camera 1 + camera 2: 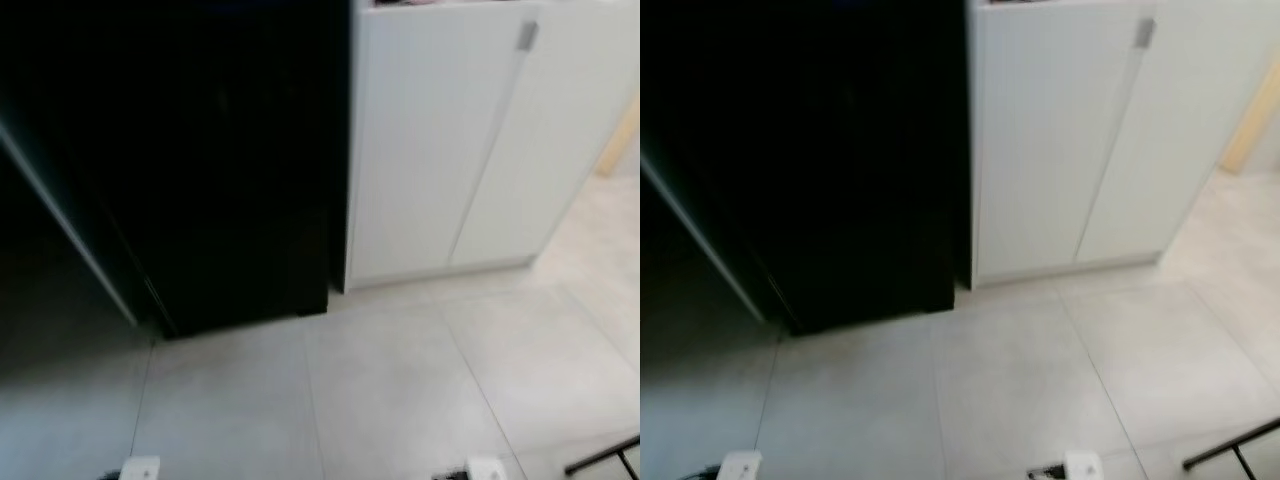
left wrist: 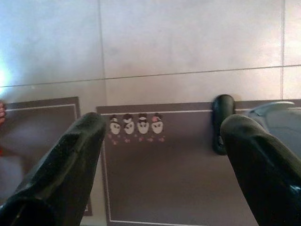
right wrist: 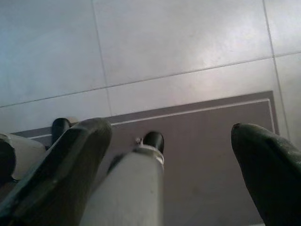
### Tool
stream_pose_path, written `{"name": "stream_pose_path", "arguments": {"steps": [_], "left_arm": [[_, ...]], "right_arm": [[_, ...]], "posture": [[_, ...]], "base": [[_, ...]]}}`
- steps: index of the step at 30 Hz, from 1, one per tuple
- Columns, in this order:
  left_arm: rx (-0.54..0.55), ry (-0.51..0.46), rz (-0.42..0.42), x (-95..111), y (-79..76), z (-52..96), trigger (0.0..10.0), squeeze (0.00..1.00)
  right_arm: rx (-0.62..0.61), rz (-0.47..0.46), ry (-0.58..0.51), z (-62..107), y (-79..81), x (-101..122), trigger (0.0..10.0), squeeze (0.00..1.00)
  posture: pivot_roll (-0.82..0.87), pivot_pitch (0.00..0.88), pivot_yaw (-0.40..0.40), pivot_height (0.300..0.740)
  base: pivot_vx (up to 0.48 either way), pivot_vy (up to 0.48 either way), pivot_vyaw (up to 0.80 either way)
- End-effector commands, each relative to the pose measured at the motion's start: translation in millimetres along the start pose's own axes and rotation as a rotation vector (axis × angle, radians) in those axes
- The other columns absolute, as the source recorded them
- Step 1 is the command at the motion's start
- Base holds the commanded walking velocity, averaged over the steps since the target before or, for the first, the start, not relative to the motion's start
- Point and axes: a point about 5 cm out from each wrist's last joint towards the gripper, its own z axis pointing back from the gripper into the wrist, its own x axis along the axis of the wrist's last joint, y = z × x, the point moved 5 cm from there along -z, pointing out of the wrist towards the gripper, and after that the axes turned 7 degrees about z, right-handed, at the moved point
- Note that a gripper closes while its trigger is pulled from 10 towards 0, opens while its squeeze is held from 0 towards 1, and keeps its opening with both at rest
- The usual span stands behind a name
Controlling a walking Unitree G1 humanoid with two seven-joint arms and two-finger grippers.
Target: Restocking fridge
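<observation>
The fridge (image 1: 200, 170) is faced from close range: a tall black body on the left of the scene, standing on the pale tiled floor (image 1: 380, 380), with a white cabinet (image 1: 450, 150) touching its right side. What looks like the edge of an opened door slants across the far left, but the interior is too dark for this to be settled.

The step in hand is judged to be the approach, an early one, since nothing is carried. The left gripper (image 2: 162, 141) is hung at the robot's side, its jaws spread wide and empty, and a grey floor mat (image 2: 164, 174) with a row of small cartoon figures (image 2: 136, 125) is looked down on between them. The right gripper (image 3: 171, 141) is likewise held low with jaws wide apart and nothing between them; a silver-white leg of the robot (image 3: 129, 188) and a second stretch of grey mat (image 3: 211, 141) are seen past its fingers.

For the next move, either the goods to be stocked must be fetched or the fridge door must be reached; no supplies are seen on the floor or the cabinet from here. A handle on the fridge cannot be made out against the black.

Much is cut off or soft. The head views are slightly blurred. Only a small grey handle (image 1: 527, 36) is made out high on the cabinet door, and the counter top is clipped by the frame. A thin black frame (image 1: 610, 458) pokes in at the near right, unidentifiable. Two small white shapes at the near edge are probably parts of the robot's arms.
</observation>
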Motion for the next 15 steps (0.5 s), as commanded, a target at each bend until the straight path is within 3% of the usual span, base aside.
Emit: {"name": "stream_pose_path", "arguments": {"steps": [1, 15], "left_arm": [[-0.029, -0.004, 0.001, 1.1, -10.1, -1.1, 10.0, 0.0], [-0.029, -0.005, 0.006, 2.2, -9.4, -1.2, 10.0, 0.0]], "right_arm": [[-0.03, -0.012, 0.018, 2.2, -12.7, -7.4, 10.0, 0.0], [-0.024, -0.018, 0.015, 1.9, -10.9, -6.4, 10.0, 0.0]], "posture": [[-0.03, 0.002, 0.016, 0.74], [-0.02, 0.009, 0.025, 0.74]], "base": [[0.0, 0.0, 0.0], [0.0, 0.0, 0.0]]}}
